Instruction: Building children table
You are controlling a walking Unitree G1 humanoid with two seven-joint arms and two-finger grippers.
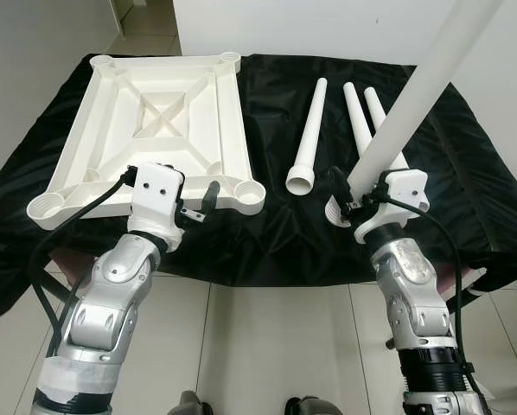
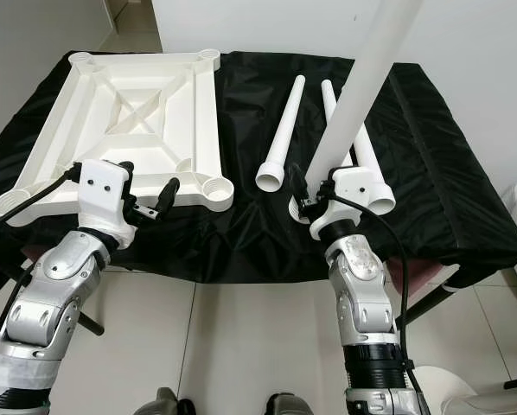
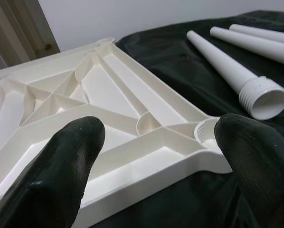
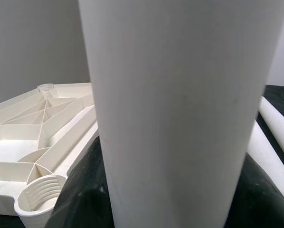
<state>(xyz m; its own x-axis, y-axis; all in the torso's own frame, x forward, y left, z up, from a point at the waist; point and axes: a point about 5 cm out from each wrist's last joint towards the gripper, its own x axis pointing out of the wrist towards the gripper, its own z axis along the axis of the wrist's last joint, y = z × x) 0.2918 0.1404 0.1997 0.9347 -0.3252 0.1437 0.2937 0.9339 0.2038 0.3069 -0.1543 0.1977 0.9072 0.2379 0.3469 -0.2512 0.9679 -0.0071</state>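
White plastic everywhere on this one. The tabletop (image 1: pixel 150 130) is lying upside down on the black cloth (image 1: pixel 276 233) that covers the work surface, ribbed underside facing up, with a threaded socket (image 1: pixel 249 192) at each corner.

The right gripper (image 1: pixel 339 197) is clamped around the thick end of one table leg (image 1: pixel 423 91), holding it up off the cloth so it slants up and away toward the top of the head views. In the right wrist view that leg (image 4: pixel 180 114) stands between the black fingers and blocks most of the frame, with a corner socket (image 4: pixel 37 197) of the tabletop off to one side.

The left gripper (image 1: pixel 208 201) hovers just in front of the tabletop's near edge, close to the near right corner socket, fingers (image 3: pixel 61 171) spread wide with nothing between them.

Three more legs (image 1: pixel 309 138) lie flat on the cloth beside the tabletop, on the robot's right of it, wide threaded ends pointing toward the robot.
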